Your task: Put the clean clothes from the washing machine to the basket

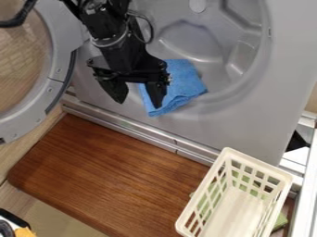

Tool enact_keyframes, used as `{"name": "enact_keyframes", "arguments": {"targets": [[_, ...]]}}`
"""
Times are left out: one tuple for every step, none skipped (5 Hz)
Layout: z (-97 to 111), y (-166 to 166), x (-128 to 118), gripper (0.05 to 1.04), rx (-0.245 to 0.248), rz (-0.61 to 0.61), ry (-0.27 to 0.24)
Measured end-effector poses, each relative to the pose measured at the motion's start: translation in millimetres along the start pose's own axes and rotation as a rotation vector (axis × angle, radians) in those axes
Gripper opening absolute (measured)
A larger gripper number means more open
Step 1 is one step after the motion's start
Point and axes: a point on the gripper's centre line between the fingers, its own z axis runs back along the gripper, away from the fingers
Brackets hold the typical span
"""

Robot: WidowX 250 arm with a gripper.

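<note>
Watching from the near side, I've got the cream plastic lattice basket [260,163] at the right end of the brown wooden board [114,173]; farther off, the blue cloth [184,88] drapes over the grey washer's [248,118] lower rim, my black two-finger gripper [138,103] spread at its left side.

A laundry area, shown by the washing machine [248,120], its round door [28,113] open, and the basket [260,164] before it.

The spread claw [136,104] hangs by blue cloth [184,85].
</note>
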Motion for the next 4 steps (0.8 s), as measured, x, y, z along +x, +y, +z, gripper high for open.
{"name": "enact_keyframes", "arguments": {"targets": [[-5.2, 0.6, -2.3, 1.001, -0.002, 0.004, 0.019], [-12.0, -4.6, 6.9, 1.001, -0.01, -0.024, -0.003], [-20.0, -10.3, 24.6, 1.001, 0.0, -0.051, -0.033], [-41.5, -14.0, 34.4, 1.001, -0.001, -0.076, -0.016]]}}
